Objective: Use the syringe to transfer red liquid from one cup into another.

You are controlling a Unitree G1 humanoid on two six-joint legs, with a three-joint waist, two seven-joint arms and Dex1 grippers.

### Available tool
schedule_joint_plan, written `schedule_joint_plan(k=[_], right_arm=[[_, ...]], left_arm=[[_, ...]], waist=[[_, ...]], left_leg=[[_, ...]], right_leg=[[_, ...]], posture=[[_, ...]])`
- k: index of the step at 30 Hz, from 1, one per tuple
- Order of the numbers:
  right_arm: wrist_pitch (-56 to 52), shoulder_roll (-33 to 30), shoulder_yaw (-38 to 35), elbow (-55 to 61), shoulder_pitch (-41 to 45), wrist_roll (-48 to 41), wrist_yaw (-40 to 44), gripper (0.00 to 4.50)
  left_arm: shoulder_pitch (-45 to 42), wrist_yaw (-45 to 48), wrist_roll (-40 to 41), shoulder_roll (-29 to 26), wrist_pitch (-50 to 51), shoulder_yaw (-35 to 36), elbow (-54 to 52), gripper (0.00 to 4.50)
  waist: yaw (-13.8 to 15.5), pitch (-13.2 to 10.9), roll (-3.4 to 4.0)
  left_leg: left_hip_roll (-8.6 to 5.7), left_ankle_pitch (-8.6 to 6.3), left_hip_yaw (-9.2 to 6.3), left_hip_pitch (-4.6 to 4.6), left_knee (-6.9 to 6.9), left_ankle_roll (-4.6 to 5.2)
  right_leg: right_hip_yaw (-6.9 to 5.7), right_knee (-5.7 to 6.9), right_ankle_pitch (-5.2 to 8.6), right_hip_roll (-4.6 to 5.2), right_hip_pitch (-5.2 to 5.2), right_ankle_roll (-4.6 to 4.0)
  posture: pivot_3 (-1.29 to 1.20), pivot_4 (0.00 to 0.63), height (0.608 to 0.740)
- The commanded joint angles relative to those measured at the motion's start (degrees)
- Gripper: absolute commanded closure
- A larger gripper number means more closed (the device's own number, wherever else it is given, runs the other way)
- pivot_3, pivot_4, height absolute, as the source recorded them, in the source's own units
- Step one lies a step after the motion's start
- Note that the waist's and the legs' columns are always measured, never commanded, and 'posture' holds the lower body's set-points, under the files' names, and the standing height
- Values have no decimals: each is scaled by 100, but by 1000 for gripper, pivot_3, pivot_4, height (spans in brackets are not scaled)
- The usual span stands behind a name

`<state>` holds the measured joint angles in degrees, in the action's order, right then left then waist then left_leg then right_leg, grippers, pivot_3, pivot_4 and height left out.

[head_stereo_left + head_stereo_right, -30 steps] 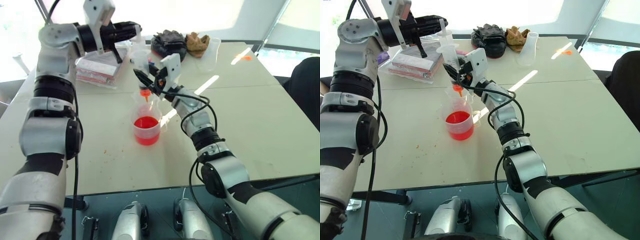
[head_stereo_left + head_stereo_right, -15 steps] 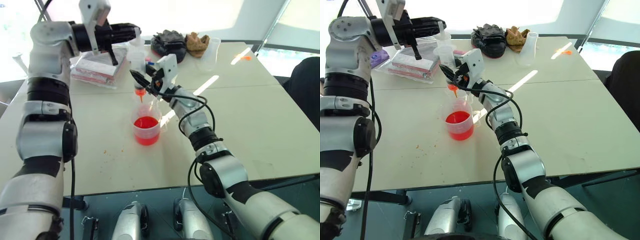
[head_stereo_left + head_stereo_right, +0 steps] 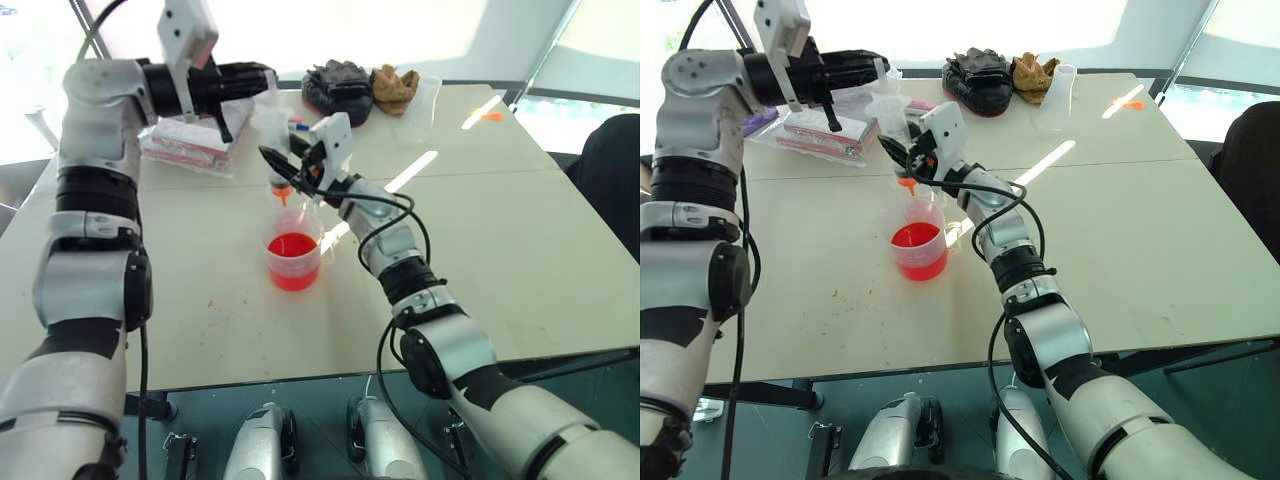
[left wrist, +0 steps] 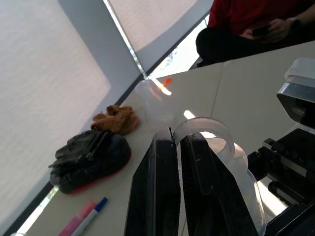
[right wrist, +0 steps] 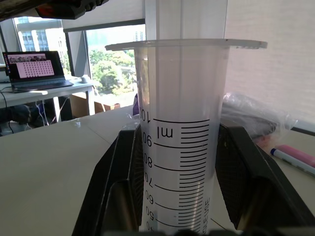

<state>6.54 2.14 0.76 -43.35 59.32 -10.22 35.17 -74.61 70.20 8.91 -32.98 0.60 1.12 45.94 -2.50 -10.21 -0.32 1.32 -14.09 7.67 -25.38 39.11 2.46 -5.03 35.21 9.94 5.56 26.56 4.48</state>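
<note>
While the right tool (image 3: 283, 165) clamps the barrel of the syringe (image 3: 275, 135) between its two black fingers (image 5: 123, 182), the syringe stands upright, its orange-red nozzle tip directly above the taller cup (image 3: 296, 208). In the right wrist view the printed graduations run up the clear barrel, with a finger pressed on each side and the flange wide above them. The left tool (image 3: 262, 76) reaches in level from the robot's left and is clenched on the white plunger at the syringe's top; in the left wrist view its fingers (image 4: 153, 191) lie close together against the plunger's round clear end.

Just in front of the taller cup, toward the robot and touching or nearly touching it, stands the short wide cup (image 3: 293, 262) holding the red liquid (image 3: 292, 246), a shallow pool with clear wall above it. The bench (image 3: 520, 230) around the short cup is bare on the robot's right and toward the near edge, giving open room there.

Behind the taller cup, on the robot's left, lies a stack of pink and white packets (image 3: 190, 143) in clear wrap. Farther back are black gloves (image 3: 338, 82) and a brown crumpled piece (image 3: 395, 85), with another clear cup (image 3: 424, 100) beside it close to the far edge. A pink pen (image 4: 83, 220) and a white one with a blue cap lie near the gloves. A person in red (image 4: 246, 19) sits beyond the right edge.
</note>
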Motion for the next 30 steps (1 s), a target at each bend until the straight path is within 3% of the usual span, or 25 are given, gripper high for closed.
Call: schedule_joint_plan(k=[1, 23, 24, 30], right_arm=[[97, -19, -68, 712, 221, -126, -11, 3026], [15, -77, -85, 896, 236, -162, -85, 3026], [22, -81, -83, 887, 228, -155, -89, 3026], [72, -112, -90, 797, 214, -128, -110, 3026]], left_arm=[[141, 180, -129, 81, 13, -235, -51, 4491], [504, 176, -175, 176, 162, -304, -440, 4491], [482, 169, -134, 172, 221, -267, -452, 3798], [301, 30, -57, 114, 323, -112, -409, 2512]], waist=[[3, 0, 0], [2, 0, 0], [4, 0, 0], [-2, 0, 0]], left_leg=[[0, 0, 0, 0, 0, 0], [0, 0, 0, 1, 0, 0], [0, 0, 0, 1, 0, 0], [0, 0, -1, 1, 0, 0]], right_leg=[[0, 0, 0, 0, 0, 0], [0, 0, 0, 0, -1, 0], [0, 0, 0, 0, -1, 0], [0, 0, 0, 0, 0, 0]], posture=[[0, 150, 740], [0, 150, 740], [0, 150, 740], [0, 150, 740]])
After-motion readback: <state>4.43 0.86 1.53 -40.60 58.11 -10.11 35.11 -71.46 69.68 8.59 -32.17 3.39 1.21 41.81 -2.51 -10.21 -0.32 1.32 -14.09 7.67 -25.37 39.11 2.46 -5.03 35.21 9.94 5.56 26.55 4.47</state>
